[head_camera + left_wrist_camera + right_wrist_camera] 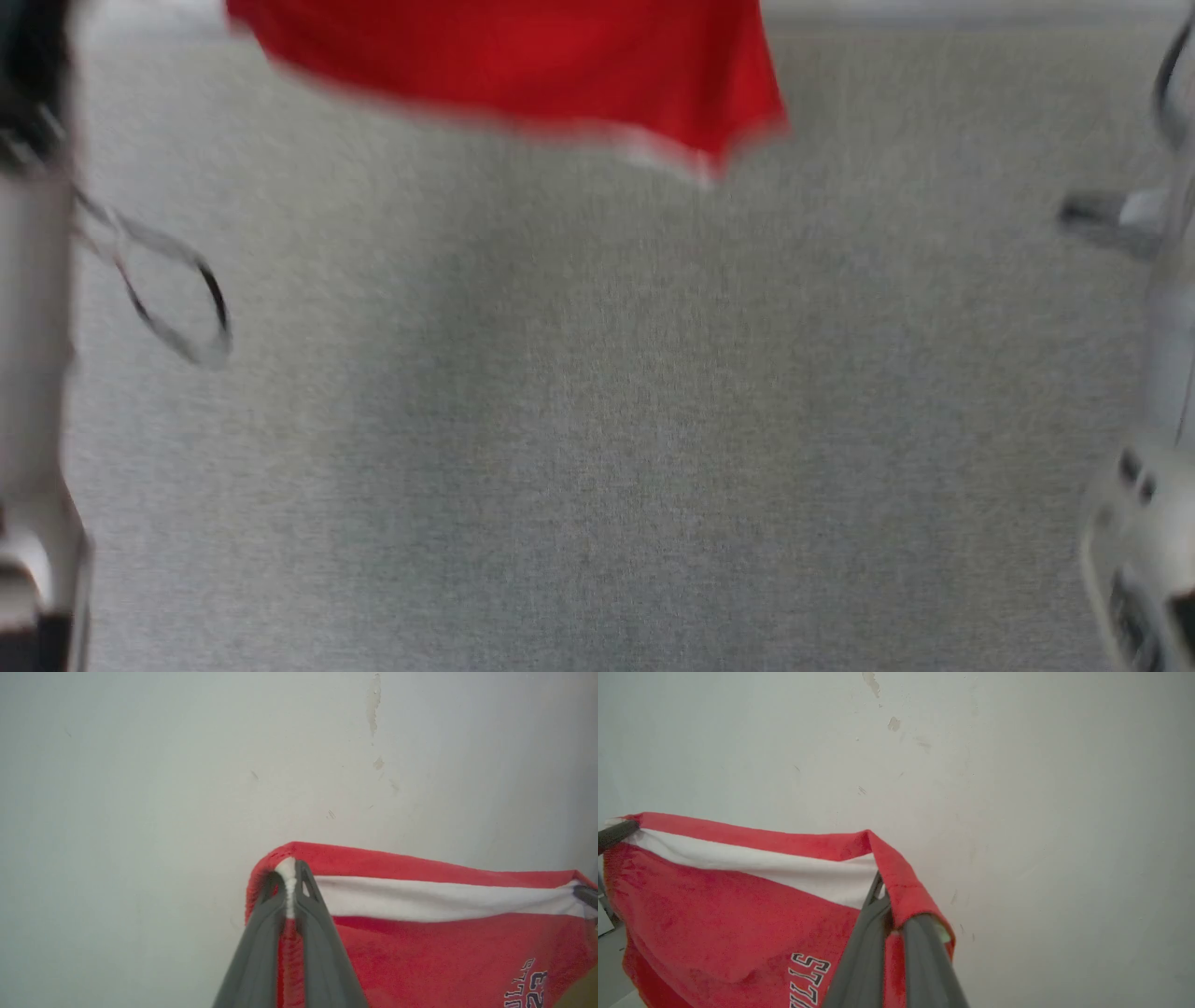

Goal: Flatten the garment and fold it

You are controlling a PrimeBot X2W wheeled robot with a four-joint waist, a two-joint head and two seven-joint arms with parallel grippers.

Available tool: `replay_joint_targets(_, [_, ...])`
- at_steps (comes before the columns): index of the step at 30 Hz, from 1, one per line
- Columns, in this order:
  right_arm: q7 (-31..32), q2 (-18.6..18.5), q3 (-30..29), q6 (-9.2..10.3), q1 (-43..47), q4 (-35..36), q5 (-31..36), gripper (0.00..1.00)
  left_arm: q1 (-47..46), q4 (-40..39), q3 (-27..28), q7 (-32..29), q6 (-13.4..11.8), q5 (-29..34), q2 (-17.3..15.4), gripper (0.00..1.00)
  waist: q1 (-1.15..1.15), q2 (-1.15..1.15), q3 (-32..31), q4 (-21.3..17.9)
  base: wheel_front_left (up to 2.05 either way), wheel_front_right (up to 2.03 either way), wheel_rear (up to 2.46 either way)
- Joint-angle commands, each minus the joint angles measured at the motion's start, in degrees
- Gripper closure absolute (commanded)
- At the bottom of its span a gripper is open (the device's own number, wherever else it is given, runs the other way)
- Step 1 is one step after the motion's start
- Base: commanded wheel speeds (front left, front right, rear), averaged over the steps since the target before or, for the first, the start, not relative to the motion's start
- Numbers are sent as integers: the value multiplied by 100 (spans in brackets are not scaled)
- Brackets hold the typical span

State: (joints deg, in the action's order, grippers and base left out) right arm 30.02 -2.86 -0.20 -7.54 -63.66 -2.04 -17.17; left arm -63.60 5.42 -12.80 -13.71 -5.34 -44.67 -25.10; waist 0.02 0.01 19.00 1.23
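Note:
The garment [523,56], bright red shorts, hangs in the air at the top of the blurred head view, its white-edged hem dangling above the grey table. In the left wrist view my left gripper [289,872] is shut on one corner of the garment [444,952], right at the white stripe. My right gripper [880,891] is shut on the opposite corner of the garment [714,905]. The white stripe runs taut between the two grips, and the lettering hangs below it. Each wrist view catches the other gripper's tip at the far end of the stripe.
A grey cloth-covered table [597,420] spreads below the hanging shorts. A pale, scuffed wall [140,765] stands behind them. My pale left forearm [33,373] with a looped cable [177,299] rises at the left edge, and my right arm [1148,523] at the right edge.

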Motion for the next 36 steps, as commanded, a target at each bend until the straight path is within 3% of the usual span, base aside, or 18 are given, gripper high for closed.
replay_joint_targets(1, [-135, -1, 24, 5, -359, -195, 136, 100, -348, 175, 25, 192, 109, 119, 31, 100, -2, -1, 916, -107, 0, 0, 0])
replay_joint_targets(7, [-712, -1, 22, 5, -1706, -1179, 855, 100, -1511, 968, 142, 1202, 510, 342, 205, 100, -2, -1, 1618, -69, 0, 0, 0])
replay_joint_targets(13, [-1181, -1, -49, 5, -2530, -2022, 1315, 100, -2080, 1574, 150, 1957, 882, 398, 377, 100, -2, -1, 2149, -42, 0, 0, 0])
replay_joint_targets(19, [-1604, -1, -51, 5, -2721, -2569, 1532, 100, -2129, 1934, -77, 2565, 1211, 288, 568, 100, -2, -1, 2518, -30, 0, 0, 0])
replay_joint_targets(23, [-1771, -1, 9, 5, -2612, -2708, 1510, 100, -1966, 1950, -178, 2741, 1267, 145, 577, 100, -2, -1, 2584, -28, 0, 0, 0])
replay_joint_targets(29, [-1970, -123, 392, 5, -1675, -2289, 879, 100, -1106, 1507, -679, 2839, 1281, -323, 313, 100, -2, -1, 2265, 62, 0, 0, 0])
replay_joint_targets(36, [-1555, -329, 606, 5, 286, -653, 0, 100, 560, 427, -986, 2862, 1282, -692, -79, 100, -2, -1, 1662, 89, 0, 0, 0])
